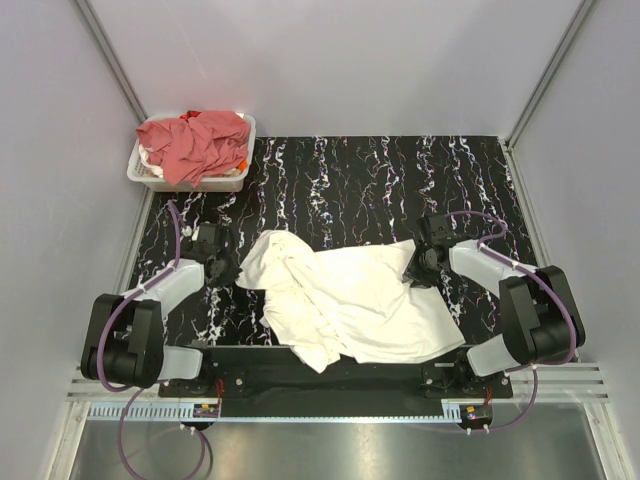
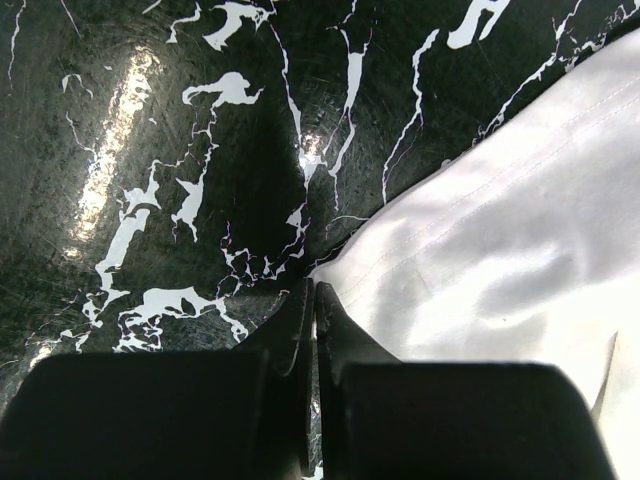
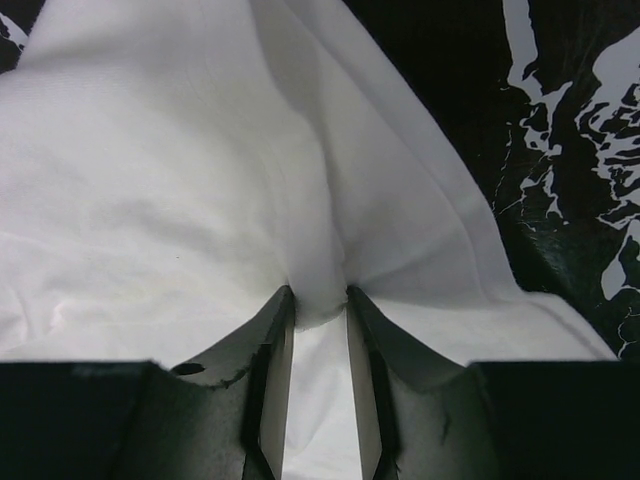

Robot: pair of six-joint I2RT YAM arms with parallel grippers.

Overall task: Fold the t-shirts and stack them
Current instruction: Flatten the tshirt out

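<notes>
Near middle of the worktop blocked, far side open.

The white t-shirt [image 1: 350,300] lay rumpled across the near middle of the worktop [image 1: 380,180], spilling to its near edge. The left gripper [image 1: 235,268] sat at the cloth's left edge and the right gripper [image 1: 412,275] on its right, so no bare lane ran between them. The basket [image 1: 136,172], heaped with salmon-red t-shirts [image 1: 195,140], filled the far left corner. From there to the far right corner, bare surface.
</notes>
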